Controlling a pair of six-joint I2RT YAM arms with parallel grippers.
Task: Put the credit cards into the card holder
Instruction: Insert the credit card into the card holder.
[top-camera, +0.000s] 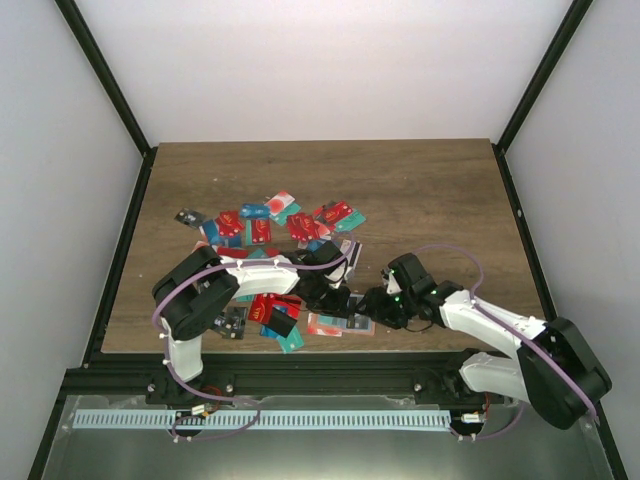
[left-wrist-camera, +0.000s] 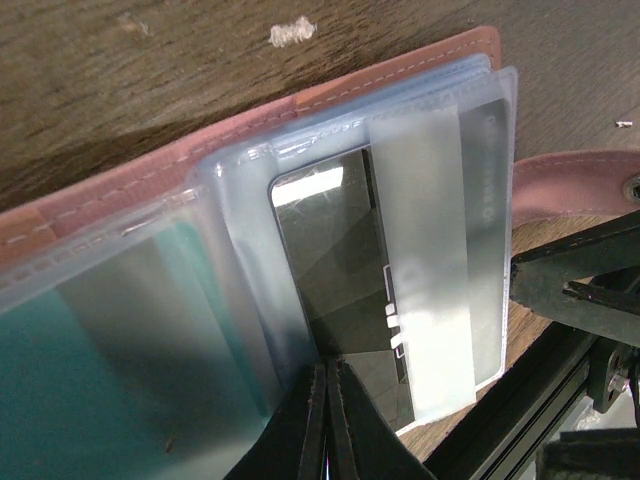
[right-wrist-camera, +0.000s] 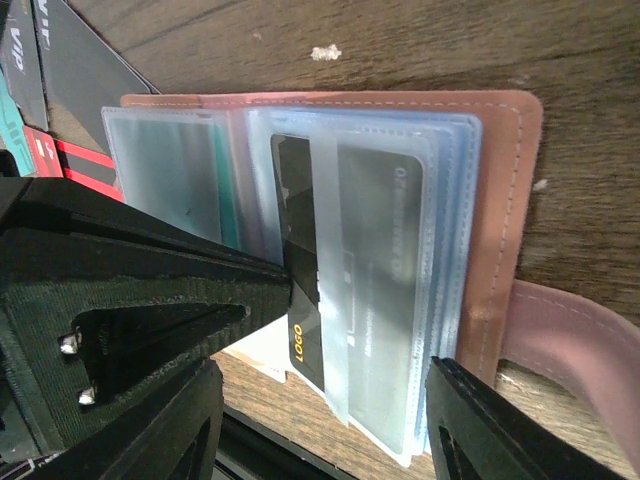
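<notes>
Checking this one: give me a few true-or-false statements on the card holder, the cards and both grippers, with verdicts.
1. The card holder lies open, clear sleeves showing. True.
2. The left gripper is shut on a black card. True.
3. That card lies loose on the wood, away from the holder. False: it is partway inside a sleeve.
4. The right gripper clamps a red card. False: it is open, holding nothing.
5. A teal card sits in another sleeve. True.

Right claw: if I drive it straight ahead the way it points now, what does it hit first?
Probably the clear sleeves of the card holder, lying between the open fingers of the right claw, with the black card half inserted. Depth is unclear.
</notes>
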